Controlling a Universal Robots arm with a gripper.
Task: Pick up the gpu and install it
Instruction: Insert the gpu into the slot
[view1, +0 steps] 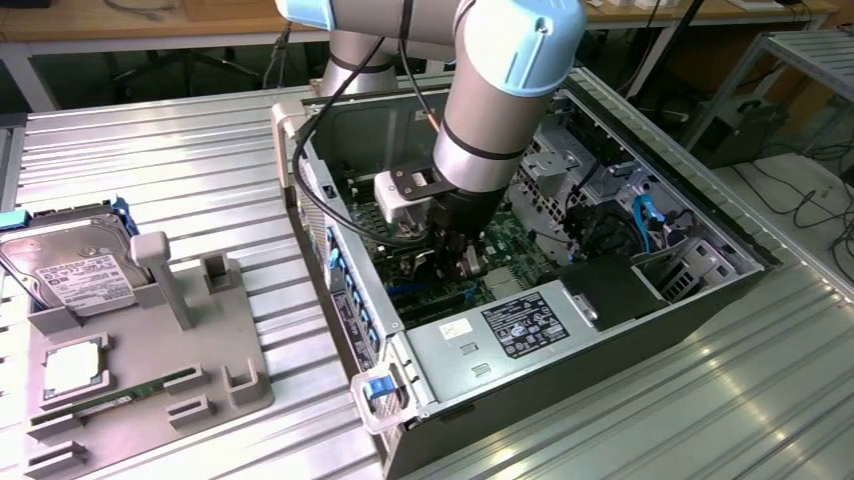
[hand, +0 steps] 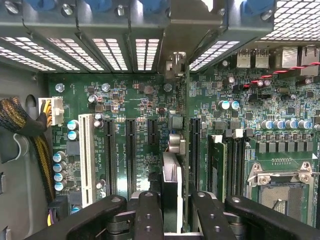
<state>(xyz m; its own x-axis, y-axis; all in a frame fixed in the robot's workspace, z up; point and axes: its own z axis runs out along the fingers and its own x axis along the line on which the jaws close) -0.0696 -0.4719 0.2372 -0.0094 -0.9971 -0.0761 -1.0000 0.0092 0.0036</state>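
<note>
My gripper (hand: 172, 220) is shut on the gpu (hand: 172, 185), which I see edge-on between the black fingers (hand: 149, 215). Its silvery bracket end (hand: 176, 62) reaches toward the case's rear slot grilles. The card stands upright over the green motherboard (hand: 125, 100), between a short black slot (hand: 151, 132) and a long black slot (hand: 195, 150); I cannot tell if it touches the board. In the exterior view my gripper (view1: 454, 262) is down inside the open computer case (view1: 334, 130), and the arm hides most of the card.
A white slot (hand: 86, 155) and two more black slots (hand: 131, 155) lie beside the card. Memory sticks (hand: 225, 160) and the CPU socket (hand: 282, 185) sit on the other side. A power supply (view1: 521, 330) is close by. A grey fixture (view1: 200, 380) holds a hard drive (view1: 74, 275).
</note>
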